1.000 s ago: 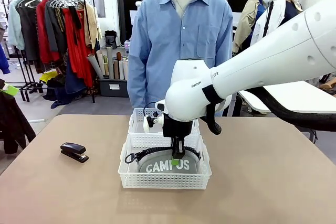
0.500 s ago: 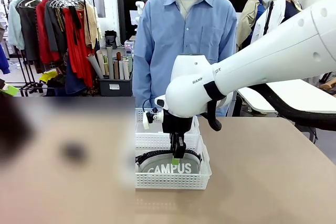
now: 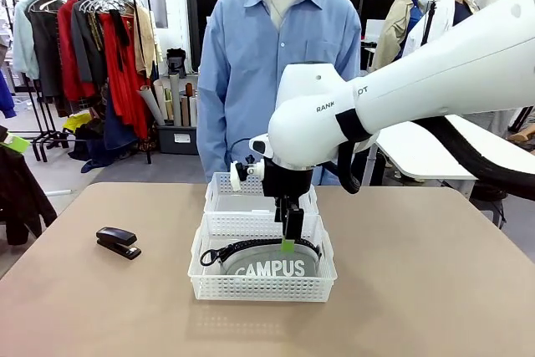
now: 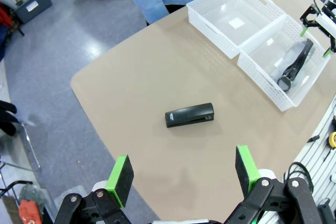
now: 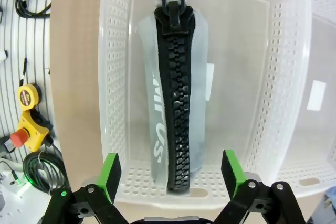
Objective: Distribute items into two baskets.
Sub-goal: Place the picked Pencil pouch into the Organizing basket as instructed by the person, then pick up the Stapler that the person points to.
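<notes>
fingers (image 5: 111, 168) apart on right gripper (image 5: 170, 169), seemingly clear of "campus" pouch (image 5: 146, 77); left gripper (image 4: 184, 169) spread

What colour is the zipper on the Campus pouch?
Black; the zipper shows best in the right wrist view.

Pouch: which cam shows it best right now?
Right wrist view: the pouch is close, seen from straight above, zipper visible end to end, in the near basket. Front view gives its CAMPUS side, partly behind the basket wall. Left wrist view has it small and far.
</notes>
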Controlling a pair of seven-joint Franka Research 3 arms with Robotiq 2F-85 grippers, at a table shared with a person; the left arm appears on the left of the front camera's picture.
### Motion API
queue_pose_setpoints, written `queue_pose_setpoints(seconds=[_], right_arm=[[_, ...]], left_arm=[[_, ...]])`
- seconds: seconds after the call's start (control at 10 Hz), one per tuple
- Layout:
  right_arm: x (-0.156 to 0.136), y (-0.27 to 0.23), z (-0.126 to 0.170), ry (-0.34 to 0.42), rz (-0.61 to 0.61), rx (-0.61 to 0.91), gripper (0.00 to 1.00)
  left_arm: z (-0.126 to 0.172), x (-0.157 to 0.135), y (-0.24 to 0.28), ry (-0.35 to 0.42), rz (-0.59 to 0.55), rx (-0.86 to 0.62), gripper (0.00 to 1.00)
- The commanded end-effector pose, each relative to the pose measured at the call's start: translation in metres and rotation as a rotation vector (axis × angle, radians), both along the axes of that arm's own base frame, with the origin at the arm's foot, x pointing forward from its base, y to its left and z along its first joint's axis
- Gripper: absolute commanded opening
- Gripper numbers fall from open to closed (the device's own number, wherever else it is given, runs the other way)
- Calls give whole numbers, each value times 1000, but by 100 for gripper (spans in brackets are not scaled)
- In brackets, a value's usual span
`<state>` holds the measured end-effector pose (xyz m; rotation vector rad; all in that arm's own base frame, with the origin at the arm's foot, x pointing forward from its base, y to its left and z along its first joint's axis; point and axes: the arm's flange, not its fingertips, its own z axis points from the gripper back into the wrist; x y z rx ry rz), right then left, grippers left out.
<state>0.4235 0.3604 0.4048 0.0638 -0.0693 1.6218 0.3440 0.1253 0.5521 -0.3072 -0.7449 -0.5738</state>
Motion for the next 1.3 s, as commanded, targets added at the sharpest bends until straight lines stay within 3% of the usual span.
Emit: queue_pose_setpoints(seconds=[0.0,1.2], right_arm=[[-9,-11,9,-19,-26,-5,100],[-3,-4,10,-12,-7,-2,100]], left_arm=[[1,0,1,-11,-19,-10,100],[1,0,1,-11,-19,-10,100]])
